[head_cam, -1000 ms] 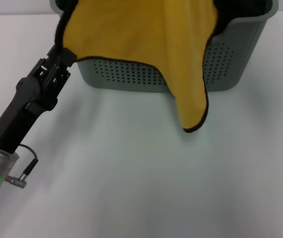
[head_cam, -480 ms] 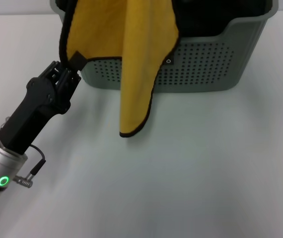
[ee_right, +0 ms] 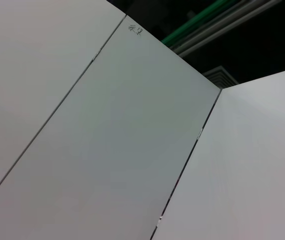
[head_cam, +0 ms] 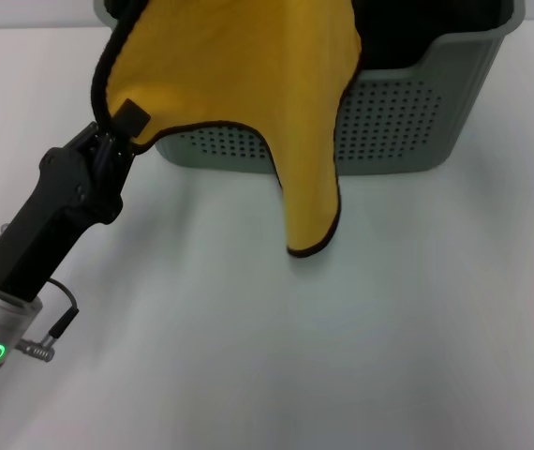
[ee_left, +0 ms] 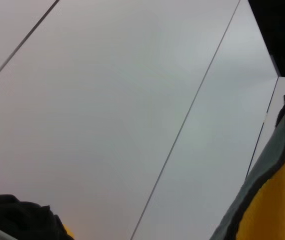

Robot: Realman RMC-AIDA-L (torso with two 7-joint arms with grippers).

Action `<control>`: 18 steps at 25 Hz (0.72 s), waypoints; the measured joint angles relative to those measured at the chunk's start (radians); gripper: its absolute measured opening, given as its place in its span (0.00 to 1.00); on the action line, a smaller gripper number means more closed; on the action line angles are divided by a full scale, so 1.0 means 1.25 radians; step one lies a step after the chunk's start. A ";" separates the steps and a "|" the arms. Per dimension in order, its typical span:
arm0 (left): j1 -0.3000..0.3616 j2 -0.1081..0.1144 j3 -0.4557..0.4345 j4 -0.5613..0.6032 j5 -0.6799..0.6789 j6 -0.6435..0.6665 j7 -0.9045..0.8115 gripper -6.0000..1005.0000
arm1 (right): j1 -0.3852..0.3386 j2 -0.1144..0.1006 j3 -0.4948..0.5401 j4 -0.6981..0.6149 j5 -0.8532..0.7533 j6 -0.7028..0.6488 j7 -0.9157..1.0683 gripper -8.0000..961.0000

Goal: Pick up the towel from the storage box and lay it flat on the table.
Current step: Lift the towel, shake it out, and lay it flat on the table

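The towel [head_cam: 239, 75], mustard-yellow with black edging, hangs in the air in front of the sage storage box [head_cam: 407, 122] at the back of the white table [head_cam: 342, 356]. One corner droops freely above the tabletop in front of the box. My left gripper [head_cam: 122, 131] is shut on the towel's left edge, beside the box's left front corner. The left wrist view shows the towel's yellow face and grey-green edge [ee_left: 277, 200]. My right gripper is out of view.
A black cloth [head_cam: 436, 28] lies inside the box behind the towel. The box's perforated front wall faces me. Wall panels fill both wrist views.
The towel swung: its hanging corner went left, then back to the right. My left gripper, still holding the edge, shifted slightly left and up.
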 joint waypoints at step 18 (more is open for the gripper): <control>-0.009 0.002 0.000 -0.003 0.045 0.005 0.003 0.13 | 0.004 0.001 0.004 0.003 0.003 0.000 0.001 0.02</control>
